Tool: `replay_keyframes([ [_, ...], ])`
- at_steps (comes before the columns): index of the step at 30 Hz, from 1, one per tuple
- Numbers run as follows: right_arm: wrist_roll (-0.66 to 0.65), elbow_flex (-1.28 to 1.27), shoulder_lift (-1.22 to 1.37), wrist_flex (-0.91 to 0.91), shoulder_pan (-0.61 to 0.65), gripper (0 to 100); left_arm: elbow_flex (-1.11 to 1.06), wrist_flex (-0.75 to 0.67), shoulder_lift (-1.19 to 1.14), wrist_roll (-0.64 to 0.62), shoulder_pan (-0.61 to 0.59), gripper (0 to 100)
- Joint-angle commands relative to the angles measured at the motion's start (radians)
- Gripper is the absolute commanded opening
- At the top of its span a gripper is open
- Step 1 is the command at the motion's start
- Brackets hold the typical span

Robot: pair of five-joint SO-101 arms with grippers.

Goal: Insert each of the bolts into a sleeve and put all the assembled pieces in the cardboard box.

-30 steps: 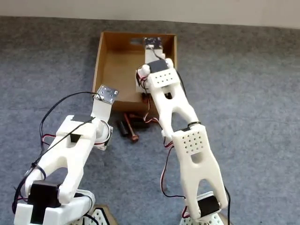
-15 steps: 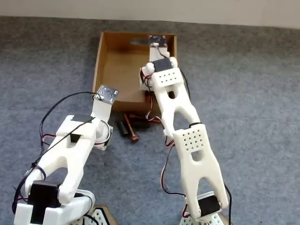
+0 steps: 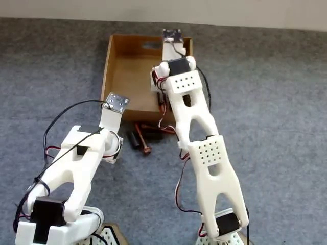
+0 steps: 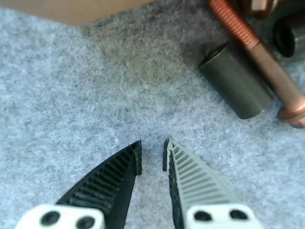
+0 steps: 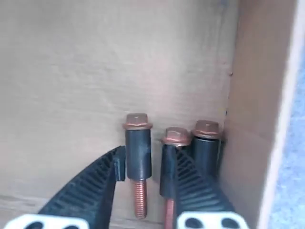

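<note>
Copper-coloured, stiff and probably slippery, the sleeved bolt point(image 5: 138, 143) rests in the cardboard box point(image 3: 130, 76) between the right end effector's point(image 5: 144, 162) parted jaws. It is best clamped mid-sleeve. The left end effector point(image 4: 151, 155) hangs slightly parted, empty.

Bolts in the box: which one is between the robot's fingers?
The bolt farthest from the box's side wall. Its dark sleeve stands between the right gripper's fingers; the other two sit nearer the wall.
</note>
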State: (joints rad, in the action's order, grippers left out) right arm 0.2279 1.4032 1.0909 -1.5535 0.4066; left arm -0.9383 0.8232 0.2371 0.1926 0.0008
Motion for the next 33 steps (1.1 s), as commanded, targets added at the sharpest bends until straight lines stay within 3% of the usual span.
replay_keyframes([
  [1, 0.003, 0.099, -0.045, -0.019, 0.007, 1.8, 0.015, -0.011, -0.002, 0.008, 0.008, 10],
  [14, 0.003, 0.309, 0.209, 0.013, 0.058, 1.5, 0.015, -0.011, -0.002, 0.008, 0.010, 10],
  [26, 0.003, 0.355, 0.236, 0.021, 0.077, 1.5, 0.015, -0.011, -0.002, 0.008, 0.010, 10],
  [33, 0.003, 0.358, 0.292, 0.021, 0.016, 1.5, 0.015, -0.011, -0.002, 0.008, 0.008, 10],
])
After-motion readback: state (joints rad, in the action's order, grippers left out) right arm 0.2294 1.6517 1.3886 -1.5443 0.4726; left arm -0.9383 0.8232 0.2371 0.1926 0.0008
